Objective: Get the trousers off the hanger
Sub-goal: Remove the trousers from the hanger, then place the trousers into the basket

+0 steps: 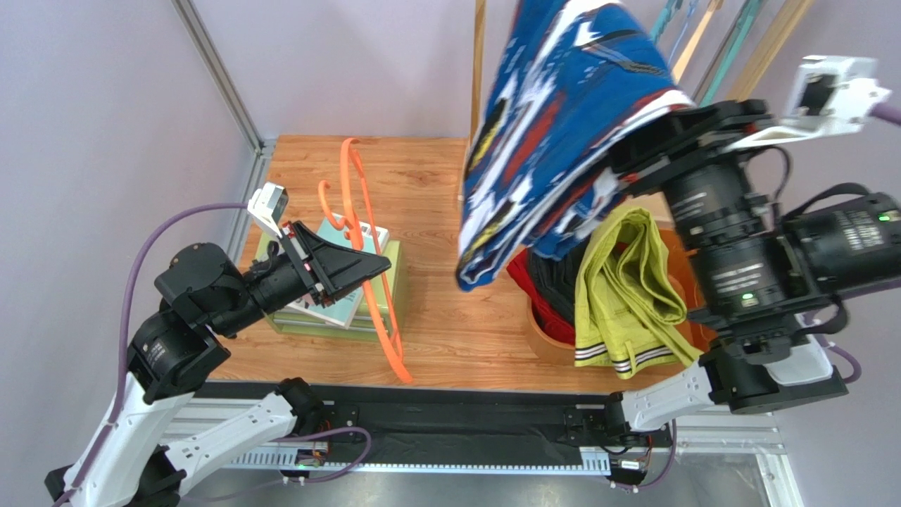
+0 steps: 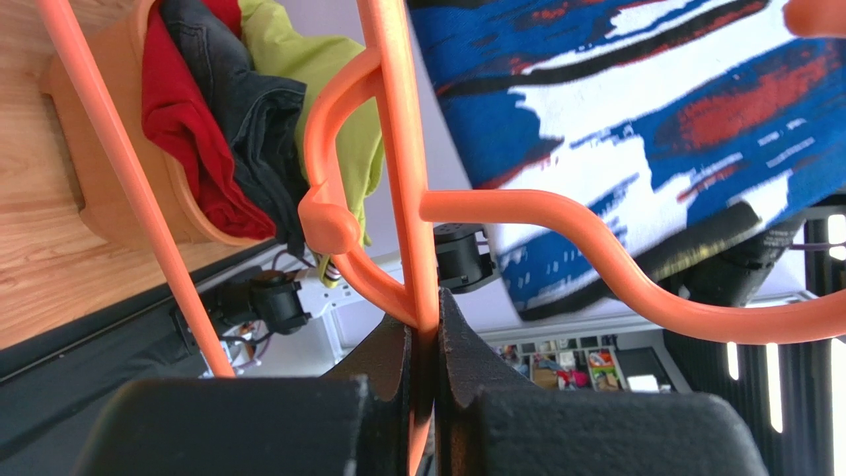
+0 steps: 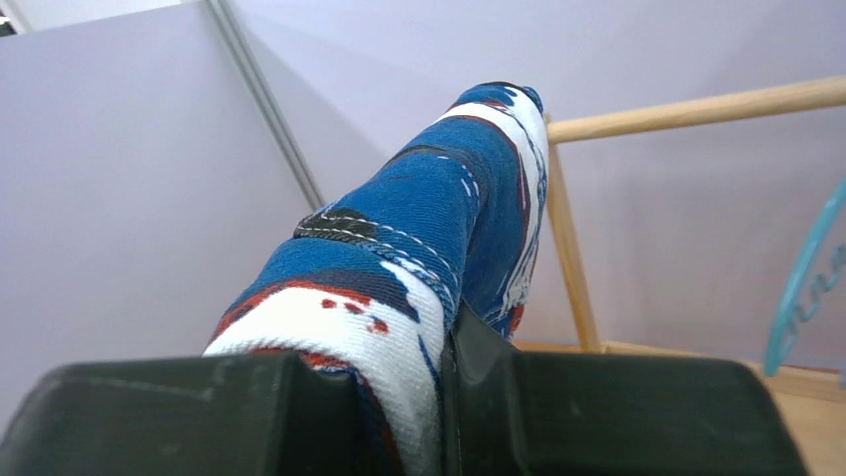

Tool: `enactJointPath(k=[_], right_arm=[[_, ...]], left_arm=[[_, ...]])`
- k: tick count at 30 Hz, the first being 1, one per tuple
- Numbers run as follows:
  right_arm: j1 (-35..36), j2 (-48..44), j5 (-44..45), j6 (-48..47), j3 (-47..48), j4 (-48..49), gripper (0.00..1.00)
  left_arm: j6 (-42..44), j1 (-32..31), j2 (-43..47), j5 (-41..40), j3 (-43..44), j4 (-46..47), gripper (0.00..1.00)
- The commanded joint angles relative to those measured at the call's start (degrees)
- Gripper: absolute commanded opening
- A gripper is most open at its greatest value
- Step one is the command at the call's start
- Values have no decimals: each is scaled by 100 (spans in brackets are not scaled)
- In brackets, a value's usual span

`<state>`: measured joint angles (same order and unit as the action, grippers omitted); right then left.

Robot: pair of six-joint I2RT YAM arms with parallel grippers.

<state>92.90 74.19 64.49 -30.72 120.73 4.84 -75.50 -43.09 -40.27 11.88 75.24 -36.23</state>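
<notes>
Orange hanger (image 2: 399,149), bare of cloth, is clamped in the left gripper (image 2: 425,327), and beyond it the right gripper (image 3: 437,362) pinches the blue patterned trousers (image 1: 550,116) aloft over a plastic bin (image 1: 545,336) holding other trousers (image 1: 624,296), so seemingly only the drop remains.

Stacked books (image 1: 336,308) and a plastic tub (image 1: 543,336) sit on the table (image 1: 449,317).
</notes>
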Motion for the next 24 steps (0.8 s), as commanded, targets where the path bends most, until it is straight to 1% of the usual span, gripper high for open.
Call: enactJointPath(k=[1,3,4,5,7,8,9,11,12,15,16,18,22,24], right_arm=[[-27,-378,-200,-1461,285,677,0],[-27,-676,10,-1901,232,510,0],[-27,-817,168,-2024,41,431,0],[-27,-1158,248,-2200,-92,360,0],[-27,-1529,501,-2237,-486,124,0],[-35,-1887,564,-2089,-567,-43,0],[-27,-2048,626,-1939,-620,-636,0],[-27,-2451,828,-1501,-717,-1193,0],[-27,-2541,915,-1333,-691,-1823,0],[-27,-2813,1451,-1121,-761,-2660,0],[-27,-2883,1740,-1103,-805,-2803,0],[-27,-3077,1952,-1129,-919,-3075,0],[-27,-3464,2444,-1340,-1104,-3007,0],[-35,-3657,2489,-1296,-1270,-3024,0]], left_arm=[[317,2,-68,16,262,90,0],[422,2,-253,226,385,90,0],[440,2,-340,271,456,90,0],[449,2,-367,315,482,107,0],[475,2,-420,306,518,160,0],[475,2,-438,306,535,212,0],[475,2,-481,315,588,221,0],[493,2,-657,464,684,230,0],[519,2,-727,525,789,222,0],[519,2,-938,658,930,248,0],[528,-6,-982,658,948,274,0],[537,2,-1026,658,992,283,0],[519,2,-1149,763,1028,300,0],[510,2,-1176,781,1045,318,0]])
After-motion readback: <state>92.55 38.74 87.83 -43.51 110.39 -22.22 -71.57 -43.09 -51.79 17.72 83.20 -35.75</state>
